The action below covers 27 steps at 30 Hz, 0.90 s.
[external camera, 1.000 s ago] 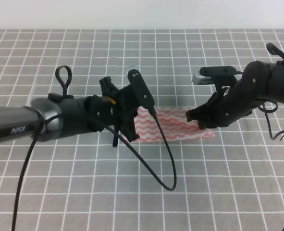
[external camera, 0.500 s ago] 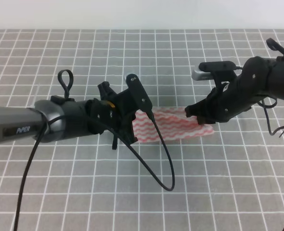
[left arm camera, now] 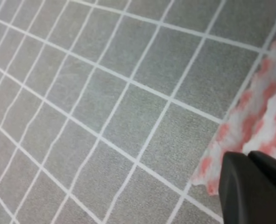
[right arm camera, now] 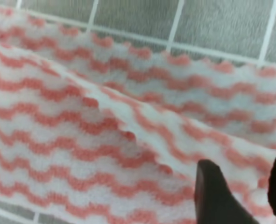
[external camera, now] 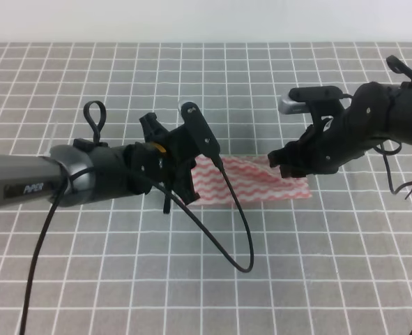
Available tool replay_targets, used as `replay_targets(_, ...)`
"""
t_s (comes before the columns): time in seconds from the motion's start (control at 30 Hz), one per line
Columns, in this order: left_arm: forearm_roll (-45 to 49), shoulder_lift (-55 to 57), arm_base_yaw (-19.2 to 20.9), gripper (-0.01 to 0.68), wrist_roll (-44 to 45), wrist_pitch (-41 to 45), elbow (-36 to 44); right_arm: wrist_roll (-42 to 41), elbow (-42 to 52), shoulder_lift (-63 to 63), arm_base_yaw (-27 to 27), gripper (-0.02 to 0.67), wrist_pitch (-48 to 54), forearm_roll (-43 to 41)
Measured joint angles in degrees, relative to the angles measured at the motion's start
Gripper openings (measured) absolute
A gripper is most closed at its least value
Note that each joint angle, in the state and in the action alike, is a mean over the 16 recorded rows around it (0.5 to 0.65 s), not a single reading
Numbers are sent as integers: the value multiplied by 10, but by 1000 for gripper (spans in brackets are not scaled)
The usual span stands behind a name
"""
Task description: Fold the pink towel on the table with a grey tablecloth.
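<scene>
A grey tablecloth [external camera: 122, 293] ruled with thin white grid lines covers the table and fills nearly the whole high view, with a pale strip of wall along the top. The pink towel [external camera: 258, 183] lies near the middle of that cloth, its long axis running left to right, and everything else is best placed against it.

At the towel's left end sits the left gripper [external camera: 181, 183], with a black cable looping down from the arm toward the near side. The left wrist view shows its dark fingertips pressed together at the towel's corner; whether any cloth is pinched there I cannot tell.

At the towel's right end sits the right gripper [external camera: 289, 167], over the far corner. The right wrist view shows two dark fingers [right arm camera: 215, 196] parted, with cloth between them.

The towel looks thin and soft, with wavy pink-and-white stripes and a zigzag edge. One layer already lies over another, leaving a raised crease.
</scene>
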Motion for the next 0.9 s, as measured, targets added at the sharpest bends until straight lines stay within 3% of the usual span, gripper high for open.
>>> replay_targets(0.33, 0, 12, 1, -1, -1, -6, 0, -21, -5, 0, 0, 253, -5, 0)
replay_targets(0.7, 0, 17, 5, 4, -1, -6, 0, -117, -13, 0, 0, 313, 8, 6)
replay_targets(0.9, 0, 18, 6, 72, -1, -7, 0, -158, -13, -1, 0, 346, 11, 9)
